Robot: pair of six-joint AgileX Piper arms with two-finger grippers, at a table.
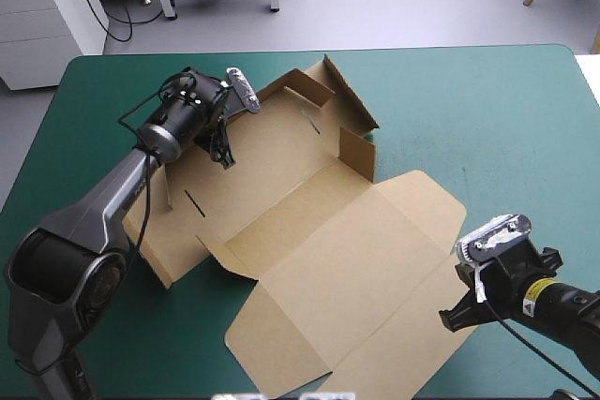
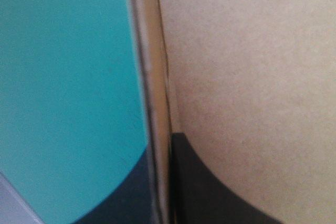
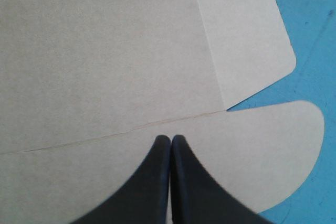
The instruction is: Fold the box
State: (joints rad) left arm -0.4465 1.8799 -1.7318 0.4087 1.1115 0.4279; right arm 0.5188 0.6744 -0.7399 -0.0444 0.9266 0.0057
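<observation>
The box (image 1: pixel 319 231) lay near the middle of the bench (image 1: pixel 487 110), its tray half toward the far left and its lid toward the near right. By the look of it, the fold was only partly done. The far wall (image 1: pixel 328 91) stood raised, and a short flap (image 1: pixel 358 155) was upright at its end. No wall looked tucked into place, and the near-left flap (image 1: pixel 217 255) was hardly lifted.

The left claw (image 2: pixel 160 148) was clamped on an upright edge of the board at the tray's left side, one black finger on each face of it. That suggests this wall was the one being worked. The right claw (image 3: pixel 170 139) had its fingers together in a single point, over the flat lid (image 3: pixel 105 56) near its outer edge and beside a rounded lid flap (image 3: pixel 247 40). I could not tell whether it touched the board.

Raising and tucking the remaining walls appeared to be still left.

The teal-green cover was bare around the box. Beyond the far edge there was grey floor and a white cabinet (image 1: pixel 47 7).
</observation>
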